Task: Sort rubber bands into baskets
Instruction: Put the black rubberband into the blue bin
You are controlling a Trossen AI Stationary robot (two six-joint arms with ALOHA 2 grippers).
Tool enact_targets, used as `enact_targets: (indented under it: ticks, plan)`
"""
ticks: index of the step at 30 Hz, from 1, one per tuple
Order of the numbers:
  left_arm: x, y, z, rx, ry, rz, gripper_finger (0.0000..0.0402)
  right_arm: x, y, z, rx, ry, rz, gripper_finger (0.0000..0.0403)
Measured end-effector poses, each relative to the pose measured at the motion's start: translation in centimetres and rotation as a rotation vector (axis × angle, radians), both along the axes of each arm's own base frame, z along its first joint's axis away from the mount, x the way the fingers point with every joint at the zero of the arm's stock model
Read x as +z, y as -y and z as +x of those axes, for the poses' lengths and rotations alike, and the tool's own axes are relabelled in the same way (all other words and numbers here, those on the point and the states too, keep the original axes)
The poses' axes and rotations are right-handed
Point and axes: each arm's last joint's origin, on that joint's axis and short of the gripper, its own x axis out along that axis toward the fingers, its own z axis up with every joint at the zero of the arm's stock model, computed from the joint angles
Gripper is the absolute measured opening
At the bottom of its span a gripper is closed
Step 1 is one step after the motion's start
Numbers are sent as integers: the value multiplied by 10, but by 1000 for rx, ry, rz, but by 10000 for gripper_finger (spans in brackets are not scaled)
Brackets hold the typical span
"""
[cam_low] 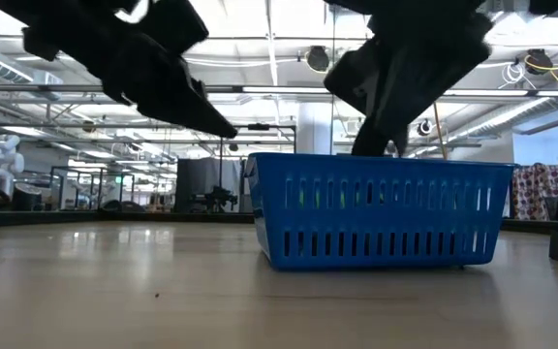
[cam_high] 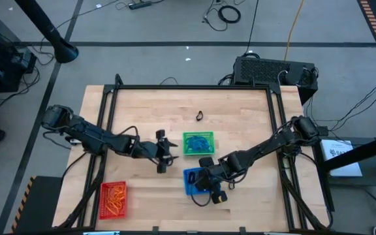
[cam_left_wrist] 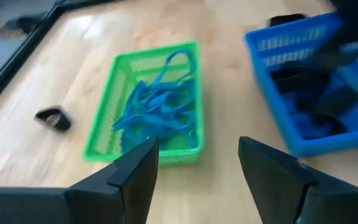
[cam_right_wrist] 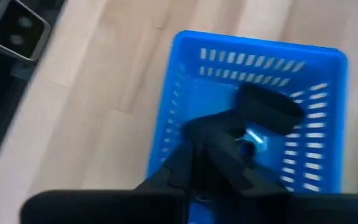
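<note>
Your left gripper (cam_left_wrist: 194, 171) stood with its jaws wide apart and nothing between them, hovering above bare wood just beside the green basket (cam_left_wrist: 98, 124). That basket held a tangle of blue rubber bands (cam_left_wrist: 157, 102). In the high view the left gripper (cam_high: 164, 153) sat just to the left of the green basket (cam_high: 198, 143), near the middle of the table (cam_high: 240, 111).

Your right gripper (cam_right_wrist: 213, 146) had its fingers pressed together over the inside of the blue basket (cam_right_wrist: 166, 118). A black shape lay just past the tips, but you could not tell whether the fingers had hold of it. From above, the right gripper (cam_high: 205, 175) was over the blue basket (cam_high: 189, 183), which lay just in front of the green one. The low view showed the blue basket (cam_low: 381, 208) standing flat on the table with the dark arm coming down into it.

The red basket (cam_high: 113, 198) sat well apart at the front left, holding orange rubber bands (cam_high: 115, 194). One black rubber band (cam_high: 200, 117) lay alone on the wood behind the green basket.
</note>
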Motion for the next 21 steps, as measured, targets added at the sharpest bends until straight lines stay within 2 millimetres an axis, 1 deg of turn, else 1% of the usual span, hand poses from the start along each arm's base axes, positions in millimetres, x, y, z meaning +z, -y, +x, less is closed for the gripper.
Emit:
enact_targets:
  ticks: [5, 10, 14, 17, 21]
  plan:
    - [-1, -14, 3, 59, -2, -41, 230, -1, -2, 0, -21, -12, 22, 66]
    - [-1, -16, 3, 56, -10, -49, 230, 0, -1, 0, -28, -8, 18, 128]
    - [-2, -17, 2, 58, -27, -45, 230, 11, 7, -4, -60, -5, 7, 168]
    - [-3, -17, 2, 58, -27, -45, 230, 22, 12, -12, -113, 14, -65, 179]
    - [-3, -17, 2, 62, -26, -51, 230, 41, 24, -23, -143, 66, -186, 176]
